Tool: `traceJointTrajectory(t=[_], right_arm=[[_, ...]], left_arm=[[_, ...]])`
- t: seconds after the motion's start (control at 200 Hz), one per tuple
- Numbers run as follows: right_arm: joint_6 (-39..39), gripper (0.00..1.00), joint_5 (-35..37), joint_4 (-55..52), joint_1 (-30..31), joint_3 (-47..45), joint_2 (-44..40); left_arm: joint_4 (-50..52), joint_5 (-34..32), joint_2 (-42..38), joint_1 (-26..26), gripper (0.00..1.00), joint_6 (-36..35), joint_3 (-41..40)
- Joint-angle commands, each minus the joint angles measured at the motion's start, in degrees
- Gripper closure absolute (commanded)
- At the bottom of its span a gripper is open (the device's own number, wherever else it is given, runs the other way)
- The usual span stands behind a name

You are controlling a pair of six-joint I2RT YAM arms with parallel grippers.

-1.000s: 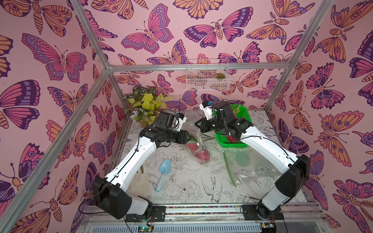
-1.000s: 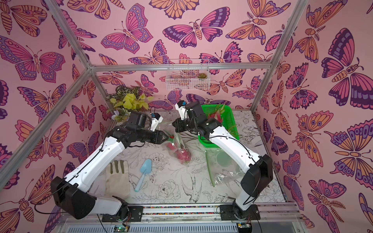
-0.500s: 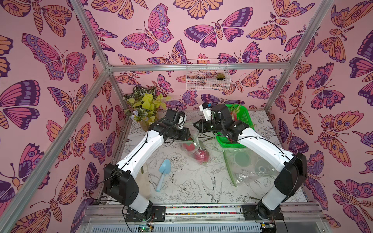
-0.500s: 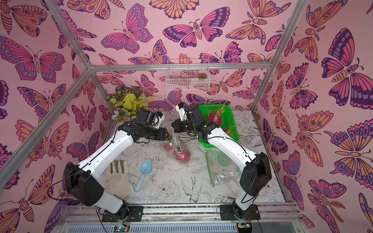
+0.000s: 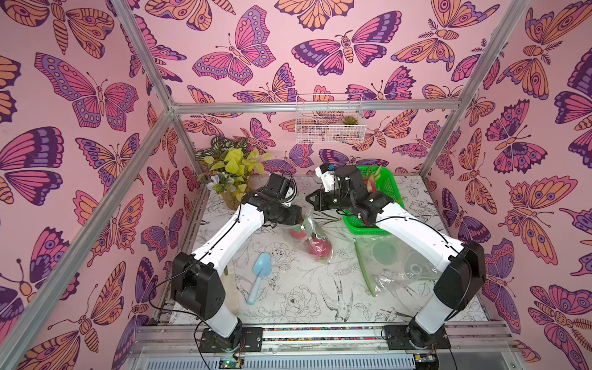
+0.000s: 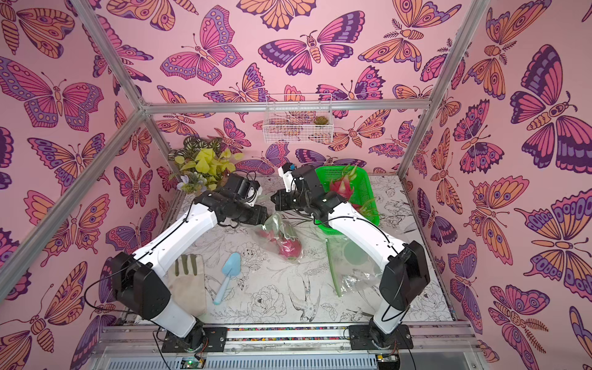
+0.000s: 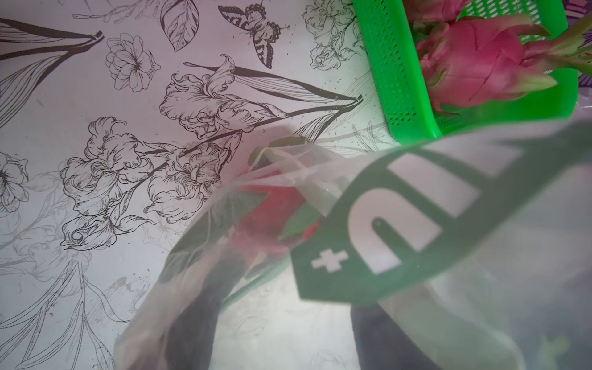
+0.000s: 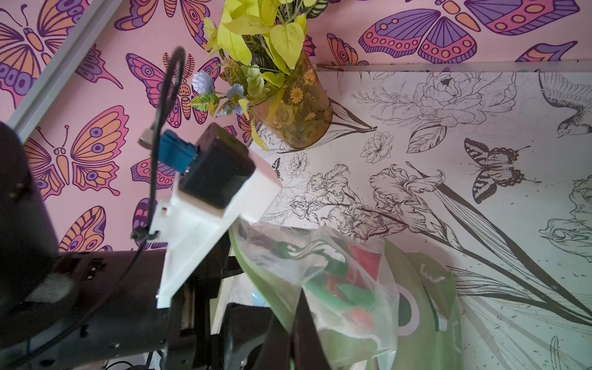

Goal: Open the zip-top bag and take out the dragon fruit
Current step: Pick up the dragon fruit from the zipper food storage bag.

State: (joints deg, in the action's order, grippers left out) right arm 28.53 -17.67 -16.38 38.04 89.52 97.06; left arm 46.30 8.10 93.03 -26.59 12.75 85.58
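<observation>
Right wrist view: right gripper (image 8: 293,333) fingers clamped on the zip-top bag (image 8: 336,282) rim, lower centre; dragon fruit (image 5: 317,248) inside. Left gripper (image 5: 299,216) fingers' spacing unclear; spread the mouth wide.

vase of leaves (image 5: 232,179) — far corner | blue scoop (image 5: 260,277) | glove (image 6: 189,282) | wire basket (image 5: 330,118) — wall

The middle of the counter (image 5: 288,298) is blocked by the zip-top bag (image 5: 312,235) holding dragon fruit (image 5: 318,248). The far right corner is taken by the green basket (image 6: 362,192), the far left corner by the plant vase (image 5: 229,179). Between them, bare counter along the far edge is left passable. A crumpled second bag (image 5: 397,266) apparently obstructs the right edge; a blue scoop (image 5: 259,275) and a glove (image 6: 189,282) occupy the near left.
</observation>
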Motion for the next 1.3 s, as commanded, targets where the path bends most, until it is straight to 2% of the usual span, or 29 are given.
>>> traceJointTrajectory(t=[0.0, 0.285, 0.476, 0.746, 0.801, 0.971, 1.177, 1.297], right_arm=[[1.7, 1.0, 0.0, 2.8, 0.3, 0.5, 1.3], [3.5, 1.0, -0.5, 5.0, 1.7, 1.9, 4.9], [3.3, 1.0, -1.0, 4.8, 2.4, 3.4, 6.4], [0.0, 1.0, 0.9, 1.7, 2.5, 4.4, 5.0], [-0.6, 1.0, 1.5, 1.3, 2.5, 4.4, 4.3], [-0.2, 1.0, 0.5, 0.0, 2.5, 6.0, 4.9], [1.5, 1.0, 0.2, 0.9, 2.5, 6.4, 7.1], [2.3, 1.0, -0.7, 1.2, 2.5, 7.0, 9.0]], left_arm=[[4.0, -0.4, 0.8, 0.8, 0.32, -1.6, 0.5], [4.8, 1.1, 1.2, 3.0, 0.26, -6.9, -1.6], [4.8, 7.1, 1.2, 5.9, 0.23, -11.0, -3.1], [7.6, 13.1, 1.5, 5.7, 0.22, -14.0, -3.0], [8.9, 12.7, 1.4, 5.3, 0.22, -15.1, -2.4], [13.7, 5.6, 2.7, 3.1, 0.23, -19.0, 2.1], [17.1, 4.0, 4.1, 2.7, 0.2, -25.0, 4.7], [17.6, 2.9, 5.8, 2.8, 0.19, -25.8, 5.5]])
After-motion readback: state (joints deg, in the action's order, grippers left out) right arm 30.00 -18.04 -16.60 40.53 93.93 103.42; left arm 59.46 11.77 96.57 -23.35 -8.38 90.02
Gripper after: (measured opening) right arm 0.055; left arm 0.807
